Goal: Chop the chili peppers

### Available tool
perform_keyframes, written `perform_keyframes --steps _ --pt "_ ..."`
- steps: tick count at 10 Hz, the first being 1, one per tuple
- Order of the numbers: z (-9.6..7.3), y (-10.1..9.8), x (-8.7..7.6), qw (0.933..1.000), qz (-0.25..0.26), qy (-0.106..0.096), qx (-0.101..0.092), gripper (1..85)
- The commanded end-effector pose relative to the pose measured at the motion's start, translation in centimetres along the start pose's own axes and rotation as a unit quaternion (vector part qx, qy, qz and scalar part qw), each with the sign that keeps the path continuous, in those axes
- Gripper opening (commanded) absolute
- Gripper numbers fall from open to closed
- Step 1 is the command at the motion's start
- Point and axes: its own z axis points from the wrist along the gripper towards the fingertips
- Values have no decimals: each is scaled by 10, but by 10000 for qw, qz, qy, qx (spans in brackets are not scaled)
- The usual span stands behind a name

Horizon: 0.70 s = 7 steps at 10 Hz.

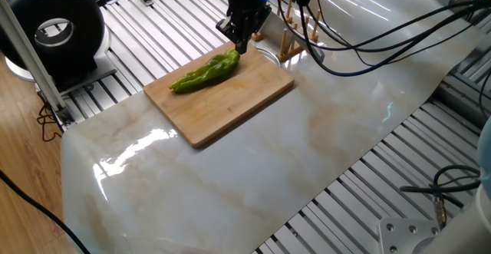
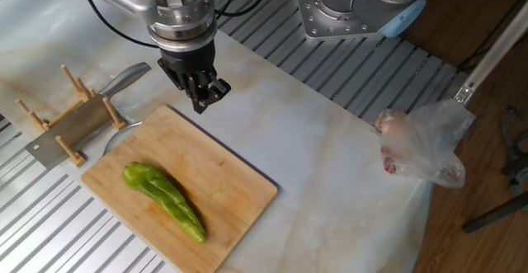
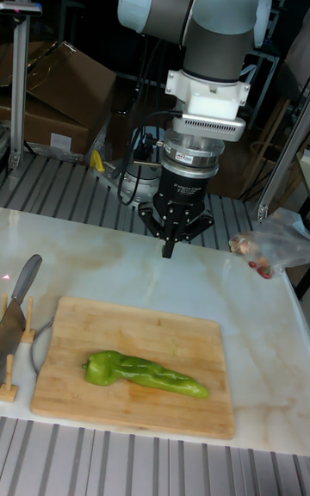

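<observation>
A whole light-green chili pepper (image 2: 165,200) lies uncut on a wooden cutting board (image 2: 235,192) on a marble-patterned table (image 2: 330,190). In the other fixed view the pepper runs from its stem end at ten o'clock to its tip at four o'clock. The gripper (image 2: 203,100) hangs above the table past the board's twelve o'clock edge, fingers drawn together on nothing. A knife (image 2: 78,124) rests in a wooden rack (image 2: 70,116) at the board's ten o'clock corner.
</observation>
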Motion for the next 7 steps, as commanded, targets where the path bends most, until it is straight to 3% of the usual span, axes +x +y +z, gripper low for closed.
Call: perform_keyframes --steps 1,2,4,7 --pt "-2 3 -1 10000 60 -32 -55 13" --pt "-2 -1 0 10000 55 -7 21 13" --pt "-2 0 -1 10000 65 -31 -9 13" --pt "5 -10 -13 9996 -35 -284 -16 13"
